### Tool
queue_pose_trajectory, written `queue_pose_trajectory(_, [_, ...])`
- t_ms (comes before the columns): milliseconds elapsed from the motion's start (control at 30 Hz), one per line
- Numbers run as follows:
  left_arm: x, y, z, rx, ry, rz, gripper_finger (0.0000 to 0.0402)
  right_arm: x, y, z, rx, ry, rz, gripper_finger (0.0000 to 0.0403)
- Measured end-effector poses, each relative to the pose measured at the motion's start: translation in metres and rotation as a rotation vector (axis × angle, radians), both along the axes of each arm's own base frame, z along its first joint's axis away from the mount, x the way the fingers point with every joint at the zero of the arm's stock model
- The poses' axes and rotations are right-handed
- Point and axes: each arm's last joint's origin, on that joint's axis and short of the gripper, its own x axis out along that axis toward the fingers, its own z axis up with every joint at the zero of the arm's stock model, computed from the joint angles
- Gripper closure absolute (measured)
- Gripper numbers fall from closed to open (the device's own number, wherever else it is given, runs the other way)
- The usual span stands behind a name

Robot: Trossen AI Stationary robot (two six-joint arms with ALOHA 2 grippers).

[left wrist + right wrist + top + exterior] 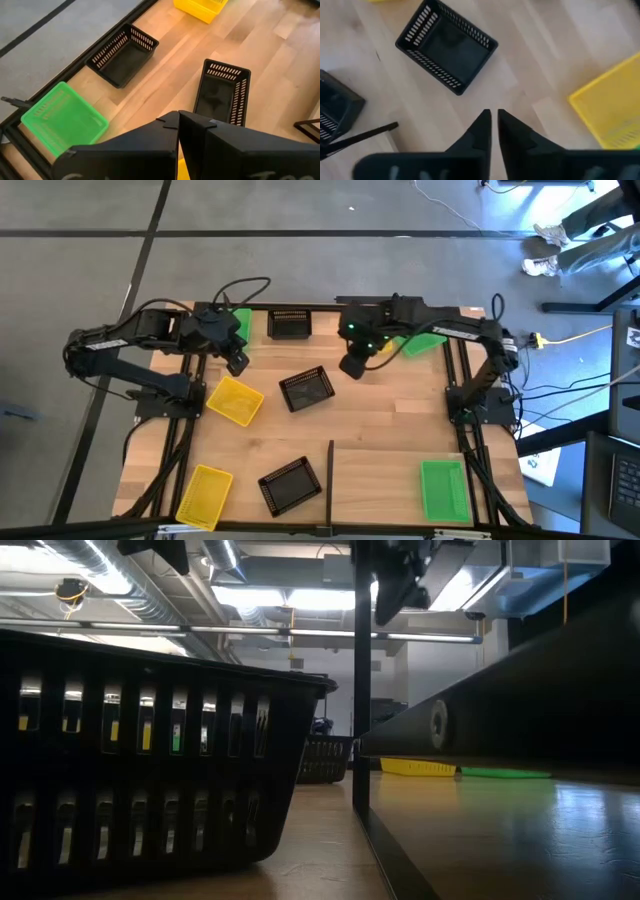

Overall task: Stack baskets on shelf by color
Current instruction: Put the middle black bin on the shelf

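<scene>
With both arms high over the far table, left gripper [237, 364] jaws shut empty, right gripper [352, 367] jaws a narrow slit, holding nothing: sorting has barely begun. Next, I'd say: right drops onto the black lattice plastic basket [307, 389] mid-table, needs jaws wider to straddle a wall.

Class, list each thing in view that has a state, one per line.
Left gripper: shut, empty, raised above the table.
Right gripper: empty, hovering beside the middle black basket.
Middle black basket: upright on the tabletop.
Green basket: upright on the shelf.
Other baskets: off the shelf, none stacked.
</scene>
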Motion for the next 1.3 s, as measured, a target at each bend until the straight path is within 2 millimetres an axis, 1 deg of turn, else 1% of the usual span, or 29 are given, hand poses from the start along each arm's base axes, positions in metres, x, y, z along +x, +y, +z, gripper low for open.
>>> queue_pose_trajectory(167, [0.000,0.000,0.000,0.000,0.000,-0.001,0.0401,0.020,-0.013,-0.030,0.108,0.053,-0.033,0.0324])
queue_pose_trajectory(267, [0.000,0.000,0.000,0.000,0.000,-0.001,0.0402,0.032,-0.021,-0.050,0.162,0.087,-0.131,0.0307])
queue_pose_trajectory(400, [0.000,0.000,0.000,0.001,0.000,-0.001,0.0402,0.046,-0.031,-0.071,0.193,0.100,-0.227,0.0303])
queue_pose_trajectory(500, [0.000,0.000,0.000,0.001,0.000,-0.001,0.0402,0.056,-0.034,-0.086,0.200,0.099,-0.250,0.0303])
queue_pose_trajectory(733, [0.000,0.000,0.000,0.001,0.001,-0.002,0.0402,0.068,-0.036,-0.113,0.236,0.150,-0.322,0.0303])
queue_pose_trajectory(867, [0.000,0.000,0.000,0.001,0.001,-0.002,0.0402,0.072,-0.037,-0.126,0.243,0.180,-0.334,0.0303])
queue_pose_trajectory(967, [0.000,0.000,0.000,0.001,0.001,-0.002,0.0402,0.076,-0.037,-0.137,0.282,0.193,-0.321,0.0303])
queue_pose_trajectory(1133, [0.000,0.000,0.000,0.003,0.002,-0.004,0.0402,0.080,-0.037,-0.148,0.300,0.206,-0.315,0.0303])
queue_pose_trajectory(1300, [0.000,0.000,0.000,0.007,0.005,-0.008,0.0402,0.083,-0.037,-0.150,0.299,0.188,-0.312,0.0303])
